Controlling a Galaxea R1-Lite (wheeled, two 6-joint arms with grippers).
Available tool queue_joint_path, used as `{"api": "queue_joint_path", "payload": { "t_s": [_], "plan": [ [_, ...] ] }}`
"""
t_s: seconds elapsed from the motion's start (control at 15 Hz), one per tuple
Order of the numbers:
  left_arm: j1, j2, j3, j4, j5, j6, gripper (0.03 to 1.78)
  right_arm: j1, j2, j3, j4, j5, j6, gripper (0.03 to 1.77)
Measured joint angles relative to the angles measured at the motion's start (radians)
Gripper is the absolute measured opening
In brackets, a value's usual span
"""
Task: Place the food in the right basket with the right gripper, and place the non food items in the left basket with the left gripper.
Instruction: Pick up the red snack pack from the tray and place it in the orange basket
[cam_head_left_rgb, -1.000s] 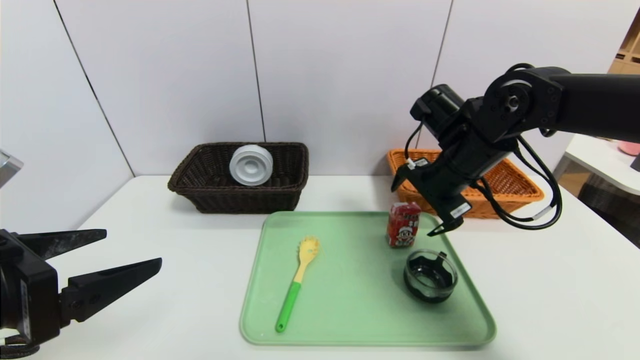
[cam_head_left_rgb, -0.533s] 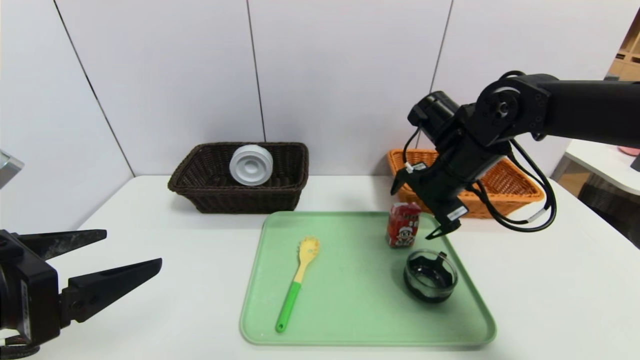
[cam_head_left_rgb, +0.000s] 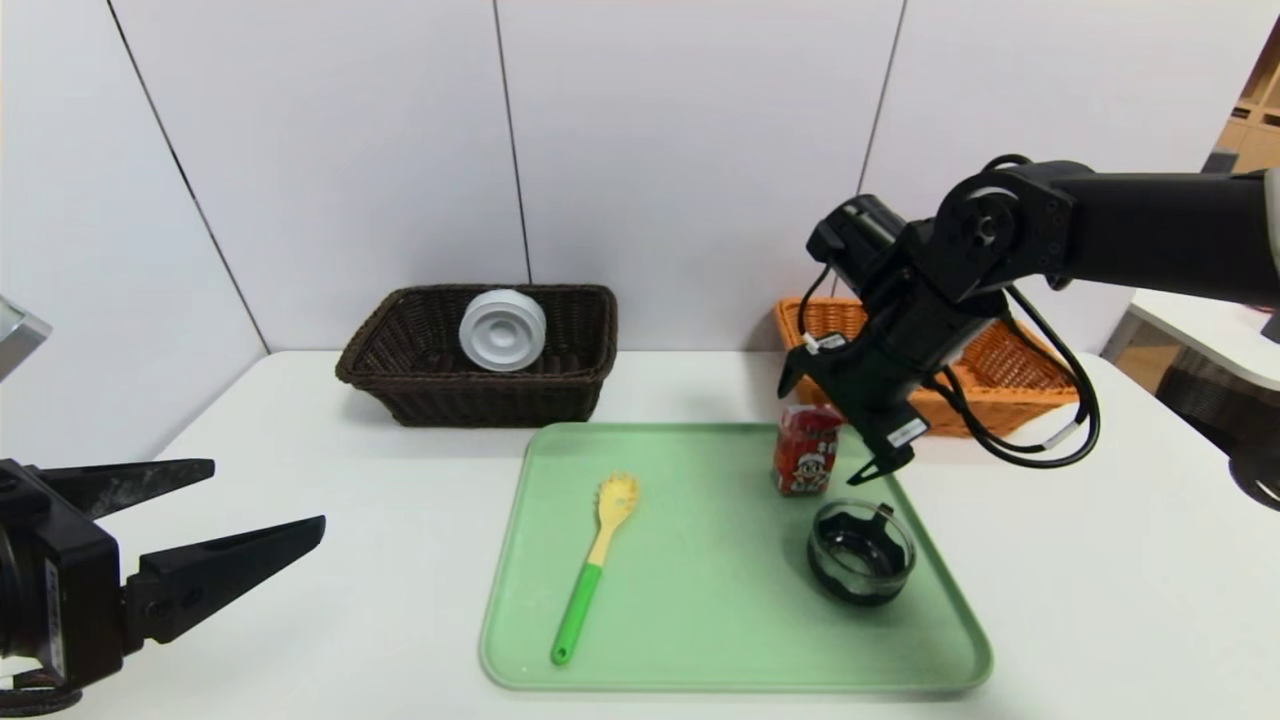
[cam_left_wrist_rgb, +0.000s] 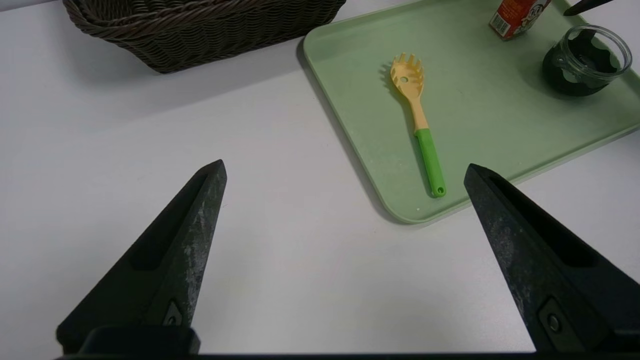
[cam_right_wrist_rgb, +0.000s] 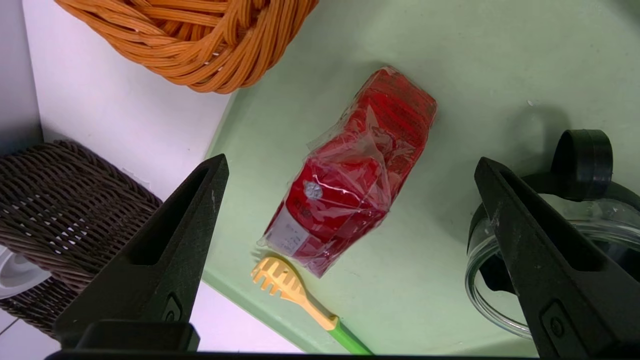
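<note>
A: Nearest first: what is sitting at the front edge?

B: The left hand (cam_head_left_rgb: 200, 525) is hovering high at 8 o'clock over bare counter (cam_head_left_rgb: 330, 600), its fingers spread wide and holding nothing. Open white surface is lying between it and the green tray (cam_head_left_rgb: 700, 660).

A: And on the tray?

B: The yellow spaghetti fork with the green handle (cam_head_left_rgb: 592, 566) is lying flat at the tray's 9 o'clock side, handle toward the near rim, with free room all round it. The glass cup with black trim (cam_head_left_rgb: 861, 551) is standing at about 3 o'clock, close to the tray's right rim.

A: Where is the food sitting?

B: The red snack packet (cam_head_left_rgb: 806, 450) is standing upright near the tray's far right corner, at 1 o'clock, just beyond the cup but apart from it. The right hand (cam_head_left_rgb: 838, 418) is hanging just above it, fingers spread, straddling the packet in the wrist view (cam_right_wrist_rgb: 352, 172) without touching it.

A: Farther back?

B: The orange basket (cam_head_left_rgb: 1030, 385) is sitting at 2 o'clock, its near corner just beyond the tray's far edge. The dark brown basket (cam_head_left_rgb: 420, 385) is sitting at 11 o'clock against the wall, with the white round container (cam_head_left_rgb: 502, 330) propped inside it.
</note>
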Motion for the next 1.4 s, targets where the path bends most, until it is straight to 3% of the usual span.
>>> {"api": "queue_joint_path", "payload": {
  "t_s": [0.13,0.4,0.6,0.67,0.73,1.07,1.4],
  "plan": [
    [0.000,0.000,0.000,0.000,0.000,-0.008,1.69,0.001,0.008,-0.005,0.000,0.000,0.000,1.70],
    [0.000,0.000,0.000,0.000,0.002,-0.030,1.69,0.005,0.018,-0.014,0.001,-0.001,-0.002,1.09],
    [0.000,0.001,0.000,0.000,0.003,-0.029,1.69,0.007,0.019,-0.015,0.002,-0.001,-0.002,0.77],
    [0.000,0.001,0.000,0.000,0.003,-0.029,1.69,0.007,0.018,-0.015,0.005,0.000,-0.002,0.43],
    [0.000,0.000,0.000,0.000,0.004,-0.029,1.69,0.006,0.018,-0.015,0.001,0.000,-0.002,0.27],
    [0.000,-0.001,0.000,0.000,0.006,-0.029,1.69,0.020,0.004,-0.014,0.014,0.000,-0.010,0.27],
    [0.000,-0.003,0.005,0.002,0.007,-0.029,1.69,0.135,-0.077,-0.020,0.095,-0.001,-0.106,0.27]
  ]
}}
